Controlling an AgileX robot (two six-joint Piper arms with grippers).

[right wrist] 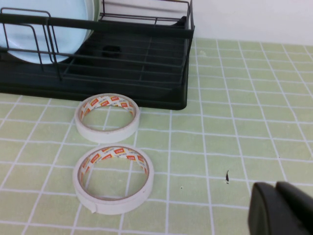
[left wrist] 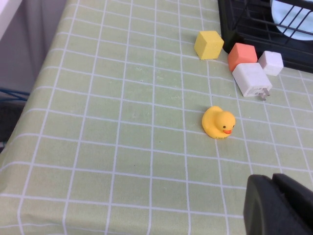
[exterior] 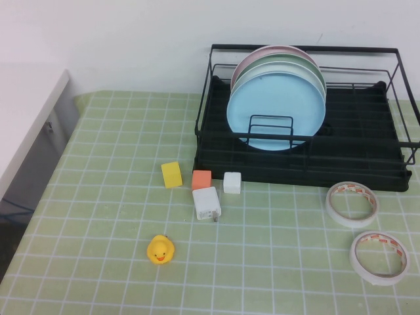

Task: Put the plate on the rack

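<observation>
High view: your green checked tablecloth [exterior: 118,262] fills the scene. On its far right part sits the large black wire dish rack [exterior: 367,164] with tray base and high rail frame. The large round light-blue plastic plate [exterior: 276,108] stands upright in the rack's left half, leaning at the front of a row of plates; behind it you see a pale green plate [exterior: 314,69] and a pink plate [exterior: 252,58].

Near the right edge, in front of the rack, lie two white rolls of tape with red print, one [exterior: 352,204] nearer the rack, the other [exterior: 378,257] nearer you.

Before the rack's left corner you find a white plug adapter [exterior: 207,203], a yellow block [exterior: 172,174], an orange cube [exterior: 201,179] and a small white cube [exterior: 232,182]. A yellow rubber duck [exterior: 160,249] sits apart, nearer you.

Wrist views: the left gripper [left wrist: 279,205] hangs above the cloth near the duck, and the right gripper [right wrist: 281,208] hangs above the cloth beside the tape rolls. You see only a dark corner of each; the fingers of both are closed. Neither holds anything visible.
</observation>
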